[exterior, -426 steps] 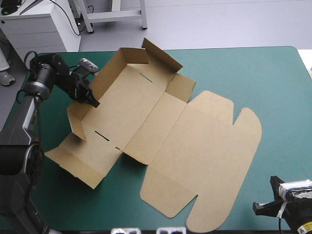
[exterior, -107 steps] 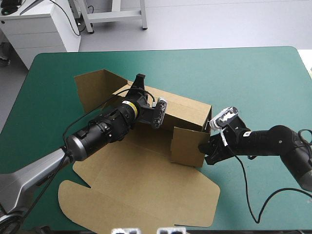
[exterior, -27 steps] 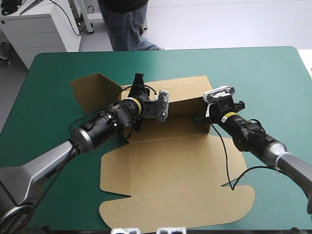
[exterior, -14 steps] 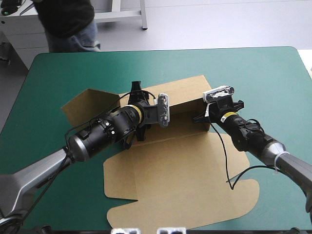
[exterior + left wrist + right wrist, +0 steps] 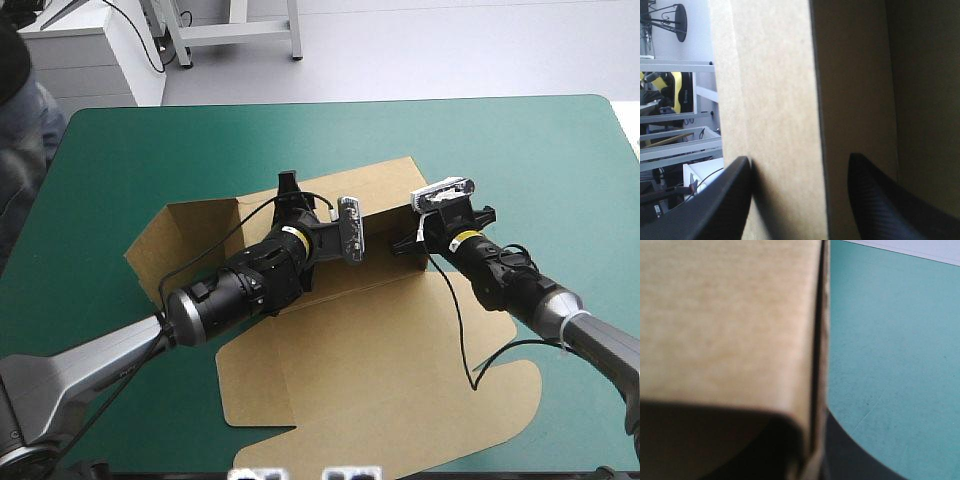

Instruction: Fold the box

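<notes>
The brown box [image 5: 380, 370] lies mid-table with its long rear wall [image 5: 375, 190] raised and its lid flat toward the near edge. The left end flap [image 5: 195, 240] stands half up. My left gripper [image 5: 289, 190] reaches over the rear wall, and its black fingers [image 5: 730, 200] stand apart with the wall's top edge [image 5: 790, 100] between them. My right gripper [image 5: 402, 245] sits at the box's right end, its jaws pinched on the upright end wall [image 5: 740, 315], whose edge runs between the fingers.
The lid's rounded front corners come close to the table's near edge. The teal-green cover [image 5: 520, 150] surrounds the box on the far and right sides. Both arms lie low over the box's floor and lid.
The left arm has moved to the right along the rear wall, its fingers wider apart. The left end flap has swung toward the near edge and the lid has slid right. The right gripper has kept its hold.
</notes>
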Motion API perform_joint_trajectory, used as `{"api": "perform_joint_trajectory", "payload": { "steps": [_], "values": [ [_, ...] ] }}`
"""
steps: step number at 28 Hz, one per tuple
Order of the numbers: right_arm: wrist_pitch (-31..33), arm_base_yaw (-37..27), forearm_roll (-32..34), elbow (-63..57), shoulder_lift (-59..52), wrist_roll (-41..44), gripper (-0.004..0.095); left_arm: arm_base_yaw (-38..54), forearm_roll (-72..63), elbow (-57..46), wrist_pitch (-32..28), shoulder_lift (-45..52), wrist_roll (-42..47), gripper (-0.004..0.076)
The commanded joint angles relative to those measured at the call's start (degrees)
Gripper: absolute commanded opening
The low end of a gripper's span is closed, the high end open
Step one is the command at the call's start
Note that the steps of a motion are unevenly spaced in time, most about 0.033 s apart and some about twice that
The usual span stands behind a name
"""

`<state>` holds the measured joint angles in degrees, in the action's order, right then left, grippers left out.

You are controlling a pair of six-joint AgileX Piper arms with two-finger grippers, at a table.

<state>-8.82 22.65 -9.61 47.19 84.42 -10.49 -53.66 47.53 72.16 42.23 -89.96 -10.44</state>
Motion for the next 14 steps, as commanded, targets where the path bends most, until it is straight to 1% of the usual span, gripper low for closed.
{"api": "perform_joint_trajectory", "payload": {
  "steps": [1, 2, 4, 5, 7, 14],
  "values": [
    [-3.6, 0.3, -2.3, 2.0, 0.1, -0.6, -0.0012, -3.2, 6.7, 1.3, 1.5, 1.4, 4.7, 0.0399],
    [-3.3, 0.3, -2.3, 2.5, 0.9, -0.7, -0.0012, -4.1, 8.4, 1.3, 2.2, 1.3, 5.2, 0.0397],
    [-2.0, 0.3, -2.3, 4.1, 2.9, -0.8, -0.0012, -6.4, 14.3, 1.3, 4.3, 1.1, 9.3, 0.0379],
    [-1.8, 0.3, -2.3, 5.6, 4.7, -0.8, -0.0012, -7.8, 17.5, 1.3, 6.3, 1.0, 11.5, 0.0370],
    [-1.8, 0.3, -2.3, 7.3, 6.4, -0.8, -0.0012, -8.3, 18.7, 1.3, 7.4, 1.0, 12.2, 0.0368],
    [-1.1, 0.3, -2.1, 14.0, 9.7, -2.1, -0.0012, -9.1, 18.1, 1.3, 8.7, 1.0, 13.5, 0.0368]
  ]
}}
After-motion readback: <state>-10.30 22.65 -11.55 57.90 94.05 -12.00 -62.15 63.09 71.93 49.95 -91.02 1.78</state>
